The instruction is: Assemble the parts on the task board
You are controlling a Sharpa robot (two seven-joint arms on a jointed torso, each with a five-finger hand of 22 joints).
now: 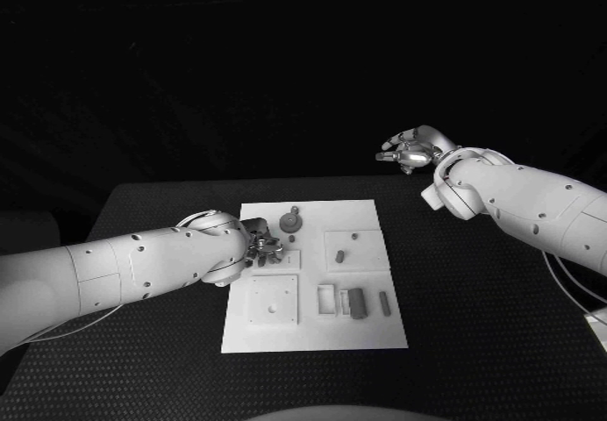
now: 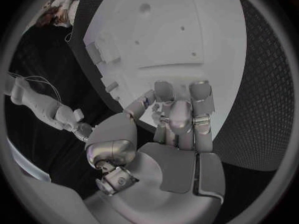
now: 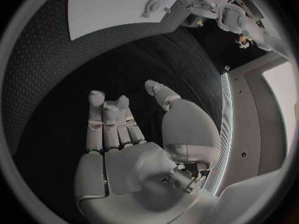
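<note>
The white task board point(image 1: 317, 324) is laid flat in the middle of the black table point(image 1: 481, 298), with small grey parts point(image 1: 355, 303) lying in a row near its front edge and others point(image 1: 339, 256) farther back. The left hand point(image 1: 262, 248) is held over the board's left edge with its fingers point(image 2: 181, 115) curled downward, and whether a part is grasped there cannot be told. The right hand point(image 1: 407, 151) is raised beyond the table's far right corner, well apart from the board, with fingers point(image 3: 112, 122) extended and nothing grasped.
</note>
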